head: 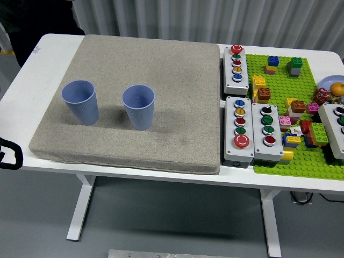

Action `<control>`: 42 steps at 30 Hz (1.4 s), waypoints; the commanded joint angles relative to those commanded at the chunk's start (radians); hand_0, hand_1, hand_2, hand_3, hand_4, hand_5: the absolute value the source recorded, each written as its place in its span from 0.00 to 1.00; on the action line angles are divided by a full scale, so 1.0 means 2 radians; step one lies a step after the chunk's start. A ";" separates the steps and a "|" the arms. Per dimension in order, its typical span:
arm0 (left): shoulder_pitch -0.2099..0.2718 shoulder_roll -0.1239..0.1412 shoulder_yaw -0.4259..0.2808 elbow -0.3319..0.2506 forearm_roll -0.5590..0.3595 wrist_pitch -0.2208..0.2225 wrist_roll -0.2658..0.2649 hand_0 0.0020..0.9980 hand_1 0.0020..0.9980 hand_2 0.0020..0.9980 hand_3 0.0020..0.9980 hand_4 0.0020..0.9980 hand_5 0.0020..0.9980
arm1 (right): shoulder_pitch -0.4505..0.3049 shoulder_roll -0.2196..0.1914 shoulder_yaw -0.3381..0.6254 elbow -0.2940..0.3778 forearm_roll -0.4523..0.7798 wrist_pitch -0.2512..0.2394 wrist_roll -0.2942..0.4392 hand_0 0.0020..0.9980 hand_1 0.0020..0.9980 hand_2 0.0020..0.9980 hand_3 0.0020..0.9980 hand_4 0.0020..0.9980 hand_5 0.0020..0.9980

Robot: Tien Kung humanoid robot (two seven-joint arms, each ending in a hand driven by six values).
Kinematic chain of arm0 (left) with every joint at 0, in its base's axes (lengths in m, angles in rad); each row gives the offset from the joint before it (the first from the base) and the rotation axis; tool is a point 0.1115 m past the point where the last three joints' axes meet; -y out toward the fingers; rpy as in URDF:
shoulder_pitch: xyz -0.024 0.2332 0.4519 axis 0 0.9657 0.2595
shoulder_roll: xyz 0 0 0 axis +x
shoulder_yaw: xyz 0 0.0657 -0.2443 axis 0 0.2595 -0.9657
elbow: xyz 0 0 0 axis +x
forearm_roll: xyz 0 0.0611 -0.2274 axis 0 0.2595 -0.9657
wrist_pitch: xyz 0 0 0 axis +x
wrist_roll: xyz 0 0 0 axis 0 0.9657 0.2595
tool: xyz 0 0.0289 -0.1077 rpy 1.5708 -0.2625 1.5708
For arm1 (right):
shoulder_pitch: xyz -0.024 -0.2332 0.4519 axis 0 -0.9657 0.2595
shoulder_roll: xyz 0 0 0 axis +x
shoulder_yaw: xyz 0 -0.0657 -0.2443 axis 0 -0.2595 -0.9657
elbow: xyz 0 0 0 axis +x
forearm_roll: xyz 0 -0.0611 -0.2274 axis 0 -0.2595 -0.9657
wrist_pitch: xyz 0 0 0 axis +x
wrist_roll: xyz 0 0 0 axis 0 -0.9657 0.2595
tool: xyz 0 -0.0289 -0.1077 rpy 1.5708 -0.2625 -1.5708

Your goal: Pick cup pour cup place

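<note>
On the grey mat (134,145) both blue cups, left cup (80,102) and right cup (138,107), stand upright and apart; left hand barely visible at edge, finger state unclear, so grasp mid-wall squarely.

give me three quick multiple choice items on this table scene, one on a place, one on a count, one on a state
1. Where do the blue ribbed plastic cups stand?
A. on the grey fabric mat
B. on the green baseplate
C. on the floor

2. How many blue cups are there?
A. one
B. two
C. four

3. How do the cups stand?
A. upright, apart
B. tipped over
C. stacked

Key:
1 A, both the left cup and the right cup rest on the grey fabric mat.
2 B, just these two show.
3 A, open mouths up with mat between them.
</note>
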 joint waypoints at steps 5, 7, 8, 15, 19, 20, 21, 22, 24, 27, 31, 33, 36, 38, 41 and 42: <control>0.032 0.001 0.000 -0.015 0.054 0.007 0.004 0.81 0.80 0.89 0.91 0.81 0.56 | -0.001 0.001 0.004 0.000 -0.004 0.001 -0.001 0.70 0.63 0.56 0.57 0.00 0.05; 0.064 -0.004 0.005 -0.031 0.086 0.008 0.008 0.81 0.80 0.89 0.91 0.81 0.56 | -0.002 0.000 0.004 0.000 -0.004 0.002 0.000 0.70 0.63 0.56 0.57 0.00 0.05; 0.074 -0.006 0.008 -0.034 0.101 0.009 0.009 0.81 0.81 0.90 0.91 0.84 0.58 | -0.002 0.000 0.002 0.000 -0.002 0.003 0.000 0.70 0.63 0.56 0.57 0.00 0.05; 0.121 -0.028 0.042 -0.044 0.184 0.012 0.012 0.82 0.83 0.93 0.95 0.87 0.53 | -0.002 -0.002 -0.001 -0.001 0.003 0.006 0.001 0.70 0.63 0.56 0.57 0.00 0.05; 0.135 -0.032 0.049 -0.048 0.236 0.005 0.018 0.82 0.83 0.93 0.95 0.87 0.53 | -0.002 -0.002 -0.002 -0.001 0.006 0.007 0.002 0.70 0.63 0.56 0.57 0.00 0.05; 0.135 -0.032 0.049 -0.048 0.247 0.004 0.020 0.86 0.85 0.98 1.00 0.92 0.34 | -0.002 -0.002 -0.002 -0.001 0.006 0.007 0.001 0.70 0.63 0.56 0.57 0.00 0.05; 0.135 -0.031 0.048 -0.047 0.264 0.002 0.025 0.86 0.85 0.98 1.00 0.92 0.34 | -0.001 -0.002 -0.002 -0.001 0.006 0.008 0.001 0.70 0.63 0.56 0.57 0.00 0.05; 0.135 -0.030 0.047 -0.048 0.275 0.001 0.028 0.86 0.85 0.98 1.00 0.92 0.34 | -0.001 -0.002 -0.002 -0.001 0.005 0.008 0.001 0.70 0.63 0.56 0.57 0.00 0.05; 0.135 -0.028 0.046 -0.050 0.313 0.001 0.037 0.86 0.85 0.98 1.00 0.92 0.34 | 0.000 -0.002 -0.002 -0.001 0.006 0.008 0.001 0.70 0.63 0.56 0.57 0.00 0.05; 0.135 -0.028 0.047 -0.049 0.352 0.004 0.043 0.88 0.88 1.00 1.00 0.92 0.30 | 0.001 -0.003 -0.003 -0.001 0.007 0.007 0.001 0.70 0.63 0.56 0.57 0.00 0.05; 0.136 -0.028 0.051 -0.044 0.396 0.014 0.053 0.88 0.88 1.00 1.00 0.92 0.30 | 0.001 -0.003 -0.003 -0.001 0.006 0.007 0.000 0.70 0.63 0.56 0.57 0.00 0.05; 0.136 -0.028 0.054 -0.042 0.410 0.016 0.055 0.89 0.89 1.00 1.00 0.93 0.30 | 0.001 -0.003 -0.003 -0.001 0.006 0.007 0.000 0.70 0.63 0.56 0.57 0.00 0.06; 0.137 -0.027 0.061 -0.038 0.431 0.021 0.059 0.89 0.89 1.00 1.00 0.93 0.30 | 0.002 -0.002 -0.002 -0.001 0.004 0.006 0.000 0.70 0.63 0.56 0.57 0.00 0.06; 0.138 -0.026 0.066 -0.037 0.434 0.022 0.059 0.90 0.91 1.00 1.00 0.93 0.30 | 0.002 -0.002 -0.001 -0.001 0.003 0.006 -0.001 0.70 0.63 0.56 0.57 0.00 0.06; 0.138 -0.027 0.078 -0.033 0.443 0.021 0.061 0.90 0.91 1.00 1.00 0.93 0.30 | 0.002 -0.002 0.000 -0.001 0.002 0.006 -0.001 0.70 0.63 0.56 0.57 0.00 0.06; 0.137 -0.027 0.082 -0.031 0.445 0.021 0.061 0.90 0.91 1.00 1.00 0.93 0.30 | 0.002 -0.002 -0.001 -0.001 0.003 0.006 -0.001 0.70 0.63 0.56 0.57 0.00 0.06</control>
